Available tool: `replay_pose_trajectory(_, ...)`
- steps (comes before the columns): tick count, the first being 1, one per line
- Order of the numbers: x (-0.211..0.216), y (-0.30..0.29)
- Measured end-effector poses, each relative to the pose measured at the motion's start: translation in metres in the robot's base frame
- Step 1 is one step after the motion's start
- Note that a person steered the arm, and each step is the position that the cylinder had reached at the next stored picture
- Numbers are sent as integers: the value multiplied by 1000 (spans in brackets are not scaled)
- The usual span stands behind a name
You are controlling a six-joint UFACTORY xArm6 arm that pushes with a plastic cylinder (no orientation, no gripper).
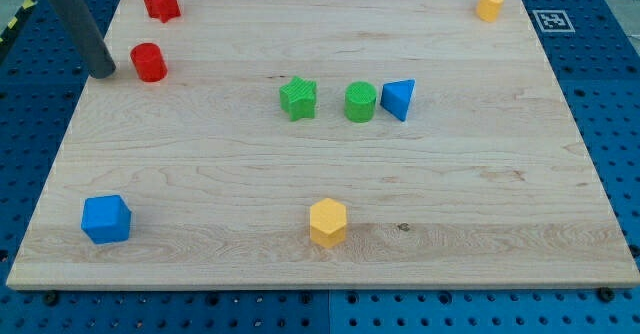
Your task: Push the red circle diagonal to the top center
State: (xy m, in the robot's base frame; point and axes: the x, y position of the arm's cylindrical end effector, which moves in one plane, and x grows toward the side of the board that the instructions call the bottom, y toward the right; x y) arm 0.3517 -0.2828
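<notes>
Eight blocks sit on the wooden board (330, 174), and I have no pincer to open or close on any of them: my arm ends in a straight dark rod that holds nothing. The rod enters from the view's top left corner and slants down toward the view's right, so its upper part lies over the blue perforated table (30, 114) and my tip (103, 73) rests at the board's left edge. The red circle (149, 62) stands just to the right of my tip, at about the same height in the view, with a narrow strip of bare wood between us; I am near it but not touching it. Above the circle, close to the board's top left corner, is a red star-shaped block (161, 2), apart from both the circle and my tip. Near the board's middle three blocks line up in a row: a green star (298, 98), a green circle (360, 102) and a blue triangle (398, 99), the triangle just beside the green circle. A yellow block (490, 3) sits in the top right corner, a blue cube (106, 219) near the bottom left, and a yellow hexagon (327, 222) near the bottom edge at centre, all well apart from my tip.
</notes>
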Motion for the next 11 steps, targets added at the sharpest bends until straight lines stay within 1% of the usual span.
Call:
replay_pose_trajectory(1,0,7)
replay_pose_trajectory(2,0,26)
replay_pose_trajectory(5,0,116)
replay_pose_trajectory(7,-14,161)
replay_pose_trajectory(8,-27,167)
replay_pose_trajectory(9,-29,169)
replay_pose_trajectory(10,-29,145)
replay_pose_trajectory(11,-43,112)
